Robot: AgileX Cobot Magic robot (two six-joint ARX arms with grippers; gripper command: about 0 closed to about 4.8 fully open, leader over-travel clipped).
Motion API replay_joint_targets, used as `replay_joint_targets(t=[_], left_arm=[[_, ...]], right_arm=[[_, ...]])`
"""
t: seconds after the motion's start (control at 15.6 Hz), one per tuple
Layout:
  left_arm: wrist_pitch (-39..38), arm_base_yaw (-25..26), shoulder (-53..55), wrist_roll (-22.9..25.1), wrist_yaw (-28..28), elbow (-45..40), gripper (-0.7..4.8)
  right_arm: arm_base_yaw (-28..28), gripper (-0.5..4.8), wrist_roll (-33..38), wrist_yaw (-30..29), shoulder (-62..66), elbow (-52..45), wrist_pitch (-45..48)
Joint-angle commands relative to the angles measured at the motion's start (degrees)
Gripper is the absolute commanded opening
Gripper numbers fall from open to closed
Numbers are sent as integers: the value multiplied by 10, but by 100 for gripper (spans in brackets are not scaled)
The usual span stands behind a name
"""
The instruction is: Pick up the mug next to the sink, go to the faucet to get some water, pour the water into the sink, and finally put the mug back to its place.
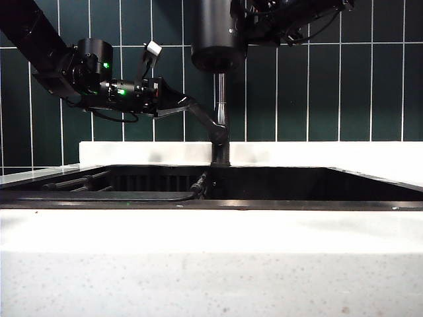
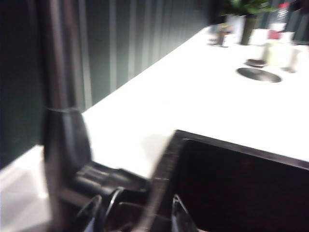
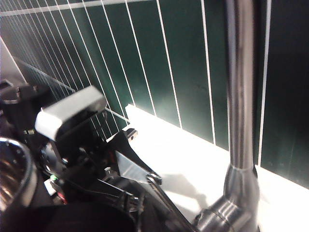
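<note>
Left pincer [image 1: 184,104], partly open, straddles the faucet [image 1: 221,99] lever at nine o'clock of the pipe. Right pincer [image 1: 248,26], closed on the mug [image 1: 215,36], holds it above the sink [image 1: 297,185]. Filling step seems in hand; next, the lever probably needs pushing.

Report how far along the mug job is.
Done: the mug is lifted, held high by the shut right gripper beside the faucet. In hand: the open left gripper at the faucet lever. Left: filling, pouring into the sink, returning the mug.
</note>
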Motion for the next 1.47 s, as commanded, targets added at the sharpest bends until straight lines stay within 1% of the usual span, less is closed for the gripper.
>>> replay_joint_targets(t=[0.06,0.51,0.7,0.83,0.96,1.03,1.22,1.28,1.35,1.47], left_arm=[[11,-5,-6,-20,65,5,186],[11,-5,-6,-18,63,5,188],[10,-5,-5,-5,35,5,188],[10,-4,-5,-3,1,5,188],[10,-4,-5,10,-5,5,188],[10,-4,-5,10,-14,5,188],[6,-4,-5,10,-14,5,188],[5,-4,-5,10,-14,5,188],[5,-4,-5,10,-14,5,188],[5,-4,-5,10,-17,5,188]], right_arm=[[1,-1,-2,-3,-5,5,12],[1,-1,-15,-3,-5,5,12],[1,-1,-15,-3,-5,5,12],[1,-1,-15,-3,-5,5,11],[1,-1,-16,-3,-5,5,7],[1,-1,-19,-3,-5,5,1],[1,-1,-21,-3,-5,5,-1],[1,-1,-21,-6,-5,5,-3],[1,-1,-21,-25,-5,5,-5],[1,-1,-30,-23,-5,5,-2]])
